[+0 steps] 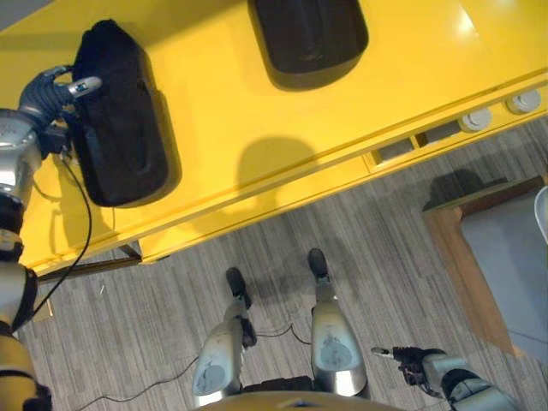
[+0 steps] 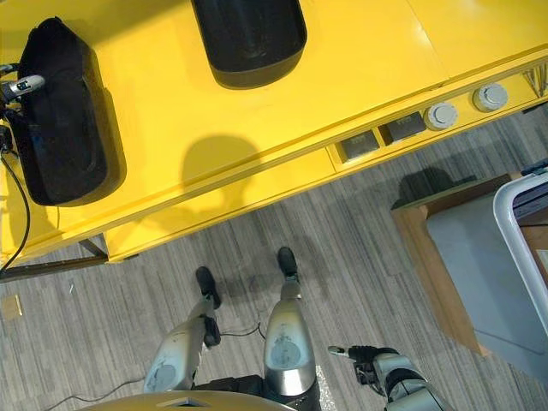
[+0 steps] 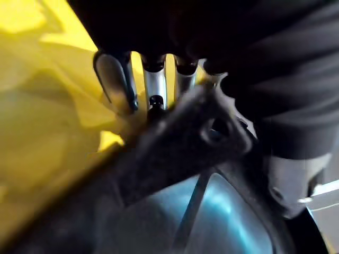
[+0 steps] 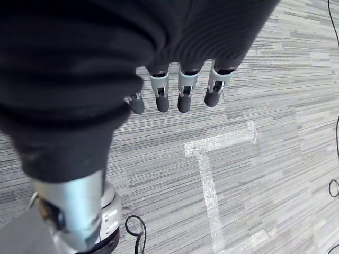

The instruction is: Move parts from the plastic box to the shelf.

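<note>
A long black moulded part (image 1: 120, 120) lies on the yellow shelf top (image 1: 231, 111) at the far left. My left hand (image 1: 51, 90) is at the part's left edge, with a silver finger lying over its rim. In the left wrist view the fingers (image 3: 153, 90) curl round the part's dark edge (image 3: 175, 143), with the thumb on the other side of it. A second black part (image 1: 308, 34) rests at the top middle of the shelf. My right hand (image 1: 411, 361) hangs low over the floor, its fingers (image 4: 183, 92) straight and holding nothing.
Round white tubs (image 2: 441, 114) and small dark boxes sit on the lower shelf at the right. A grey plastic box with a white rim (image 2: 518, 231) stands at the right. Pale tape marks (image 4: 206, 174) cross the striped floor.
</note>
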